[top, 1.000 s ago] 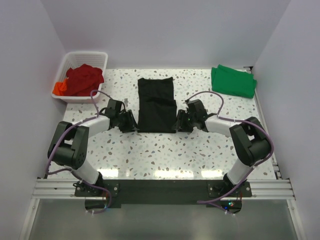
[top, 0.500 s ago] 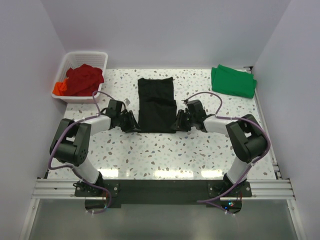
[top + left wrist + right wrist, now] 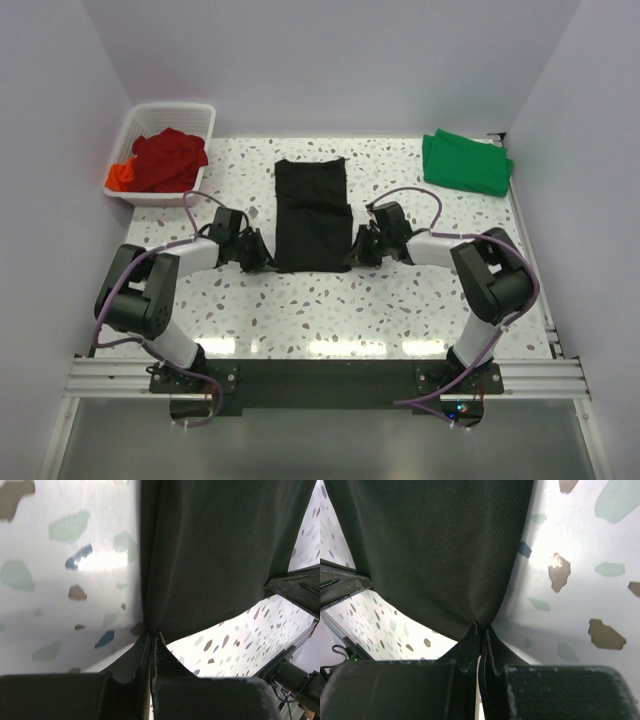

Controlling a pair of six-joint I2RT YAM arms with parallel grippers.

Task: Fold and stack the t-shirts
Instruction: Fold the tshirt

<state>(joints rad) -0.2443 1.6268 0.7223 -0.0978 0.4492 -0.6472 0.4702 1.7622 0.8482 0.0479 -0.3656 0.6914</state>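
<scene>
the near corners of the folded black fabric t-shirt (image 3: 311, 213) are pinched by the closed left gripper (image 3: 262, 257) and closed right gripper (image 3: 356, 252) on the speckled white table (image 3: 330, 310).

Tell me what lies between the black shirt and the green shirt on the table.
Only bare speckled table separates the black t-shirt from the green t-shirt, seen in the top view.
</scene>
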